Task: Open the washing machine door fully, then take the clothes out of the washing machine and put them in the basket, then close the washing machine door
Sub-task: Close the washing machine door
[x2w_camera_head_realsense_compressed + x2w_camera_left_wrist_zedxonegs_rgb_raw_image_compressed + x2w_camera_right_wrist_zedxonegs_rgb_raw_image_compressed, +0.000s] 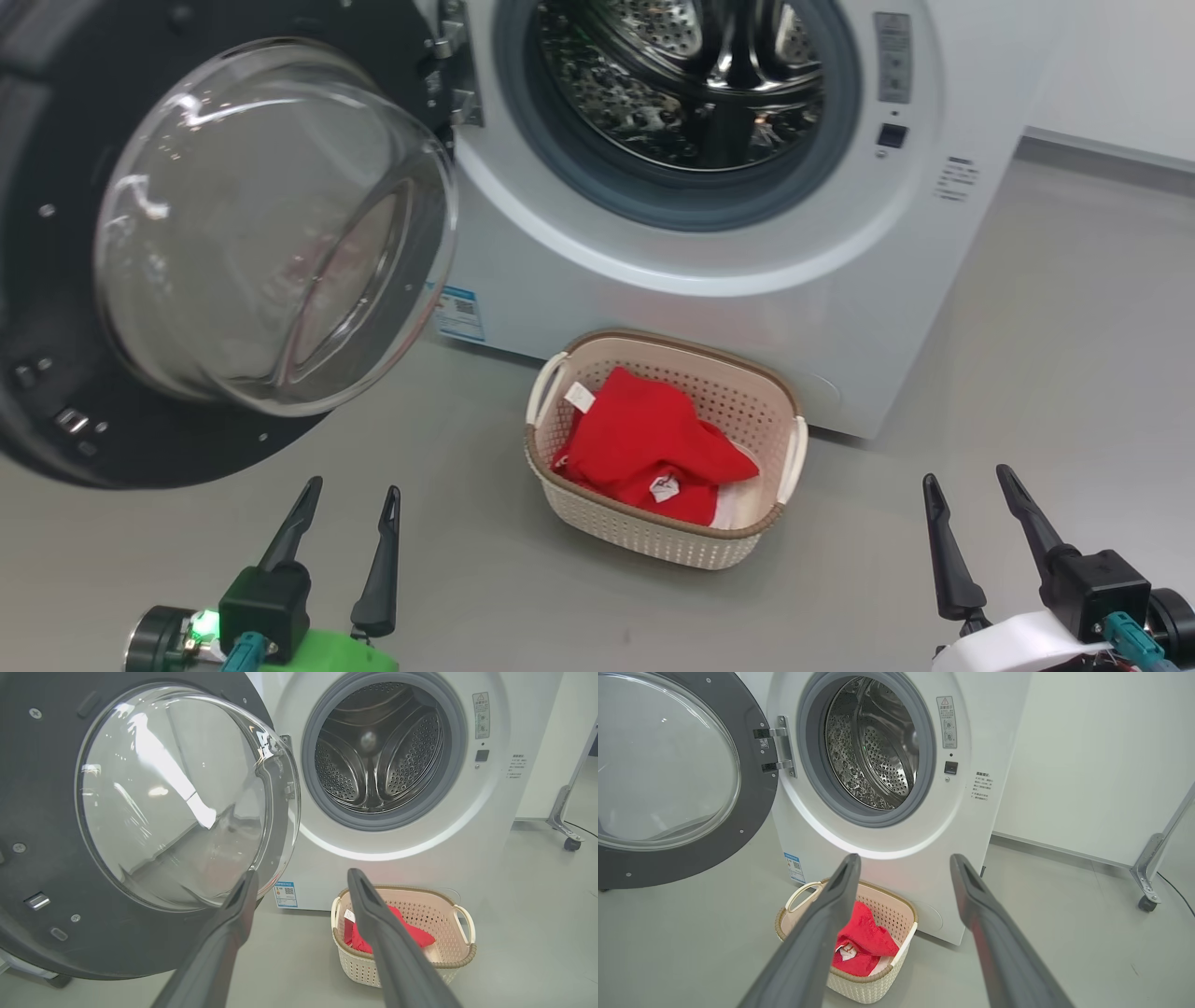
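Note:
The white washing machine (747,280) (402,858) (896,868) stands with its door (233,233) (140,812) (668,774) swung wide to the left, glass bowl facing me. Its steel drum (681,75) (378,751) (873,746) shows bare metal. Red clothes (644,443) (416,935) (866,938) lie in the cream basket (653,537) (448,961) (859,989) on the floor in front of the machine. My left gripper (350,495) (301,877) is open and empty at lower left, below the door. My right gripper (966,481) (903,861) is open and empty at lower right, away from the basket.
Grey floor (1074,327) spreads around the machine. A white wall (1087,756) runs on the right, with a metal leg on a castor (1148,891) (567,835) beside it. A blue label sticker (457,313) sits low on the machine's front.

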